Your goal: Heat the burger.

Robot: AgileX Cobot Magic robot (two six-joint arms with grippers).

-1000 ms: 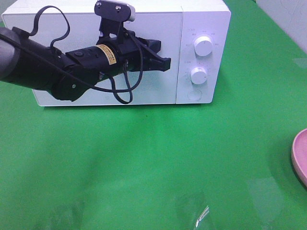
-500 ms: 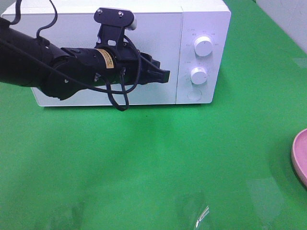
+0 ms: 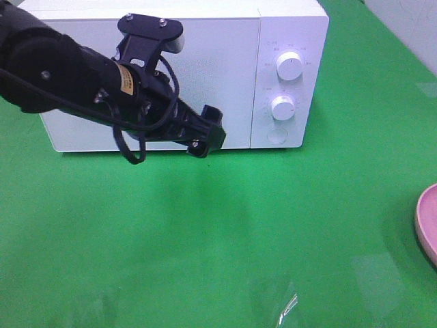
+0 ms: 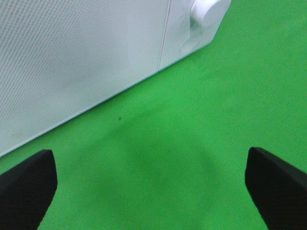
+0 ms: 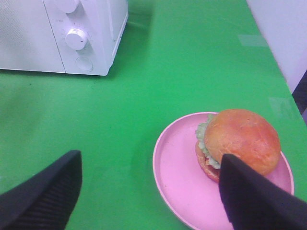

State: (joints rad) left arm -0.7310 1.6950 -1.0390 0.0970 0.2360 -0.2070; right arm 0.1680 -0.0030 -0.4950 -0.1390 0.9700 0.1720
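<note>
The left hand [image 3: 208, 137] is held wide open and empty, just in front of the closed door of the white microwave [image 3: 225, 41], its black arm angled down over the green desk [image 3: 225, 232]. The right hand [image 5: 148, 201] is likewise spread open with nothing gripped, poised above the desk. Between and just beyond its fingers [image 5: 254, 201] the burger [image 5: 240, 141] is seen resting on the pink plate [image 5: 177, 177], well apart from the microwave. A pale wall is glimpsed past the desk's far edge.
</note>
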